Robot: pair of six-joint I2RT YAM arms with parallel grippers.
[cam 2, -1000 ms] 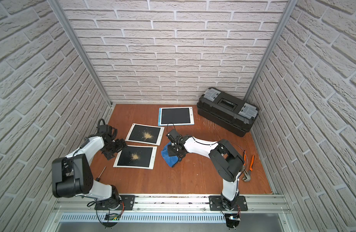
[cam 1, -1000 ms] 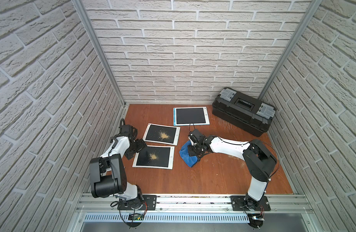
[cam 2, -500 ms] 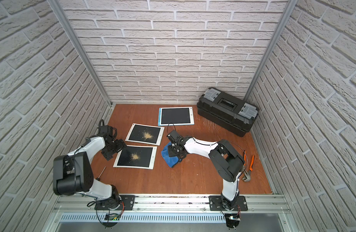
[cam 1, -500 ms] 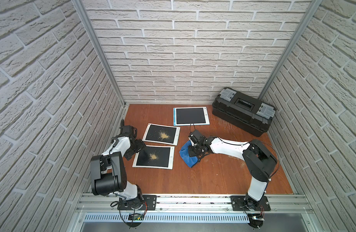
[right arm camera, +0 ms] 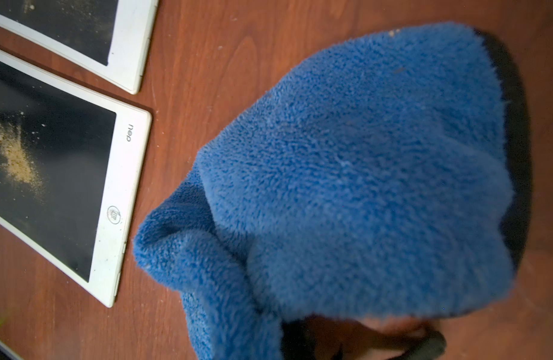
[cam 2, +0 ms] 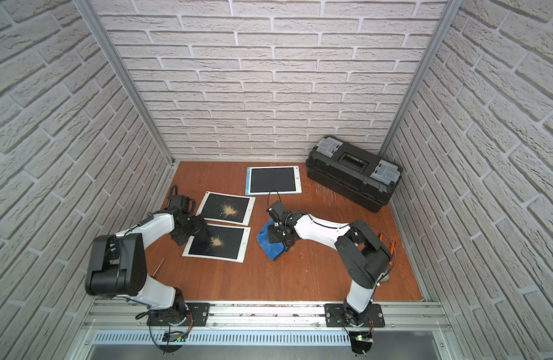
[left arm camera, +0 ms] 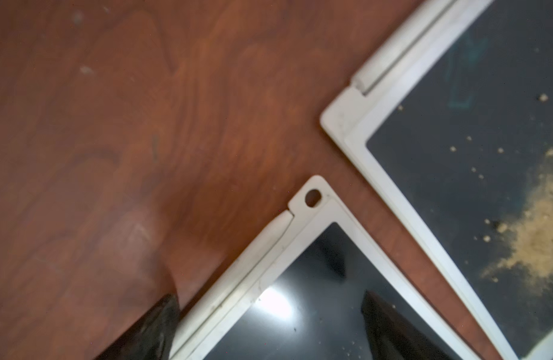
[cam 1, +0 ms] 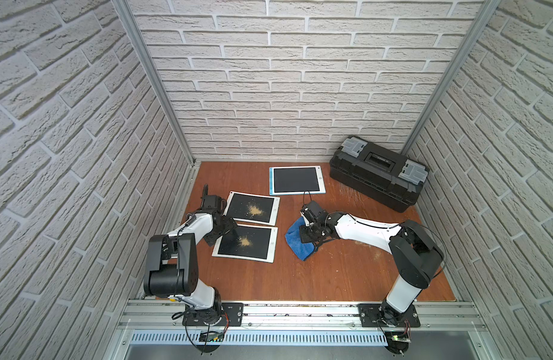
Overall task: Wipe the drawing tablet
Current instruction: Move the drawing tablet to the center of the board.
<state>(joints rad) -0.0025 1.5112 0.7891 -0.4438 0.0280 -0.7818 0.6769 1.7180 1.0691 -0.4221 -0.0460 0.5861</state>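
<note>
Blue and bunched into a soft lump, the fleece cloth [cam 1: 295,246] sits at the centre of both top views, pinched in the closed fingers of the right gripper [cam 1: 309,234]. Its lower folds appear to rest on the brown wooden tabletop [cam 1: 315,280]. Just left of it lie two white-framed drawing tablets with black screens. The lower tablet [cam 1: 259,247] and the upper tablet [cam 1: 239,204] each carry a heap of tan powder [cam 1: 245,240] mid-screen. The left gripper [cam 1: 227,229] is spread wide at the lower tablet's upper-left corner. In the left wrist view one finger [left arm camera: 150,327] stands on the wood outside the frame and the other is over the glass, clamping nothing. A third, blue-edged tablet [cam 1: 297,180], above centre near the black plastic toolbox [cam 1: 378,173], looks clean. Judging by this, the cloth is in hand, but neither dusty screen has been wiped, so the wiping itself remains.
</note>
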